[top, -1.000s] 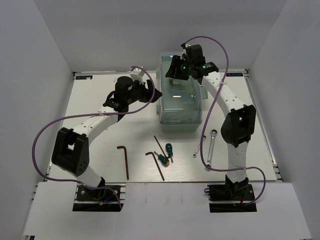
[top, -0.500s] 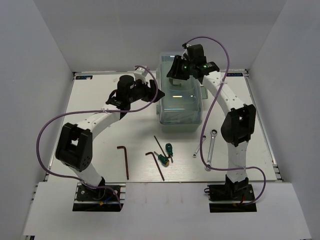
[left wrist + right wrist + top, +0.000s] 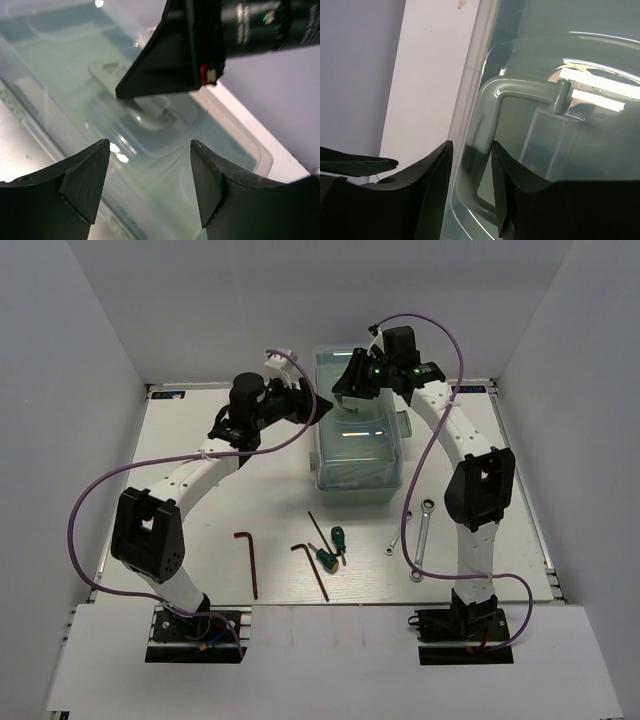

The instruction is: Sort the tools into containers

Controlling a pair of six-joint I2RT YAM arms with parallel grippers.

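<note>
Right fingers [image 3: 442, 165] straddle the pale-green plastic handle [image 3: 487, 95] of the translucent-lidded toolbox [image 3: 360, 455] at the far edge of the bench [image 3: 200, 530], contact unclear; left fingers [image 3: 92, 165] gape empty. Probably light, slick: pinch mid-bar.

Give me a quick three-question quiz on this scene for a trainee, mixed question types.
1. True or false: both hex keys lie on the table.
2. The fingers of the right gripper straddle: A) the toolbox handle, B) a wrench, C) a screwdriver.
3. How many silver wrenches lie on the table?
Key: 1 true; 2 A; 3 two.
</note>
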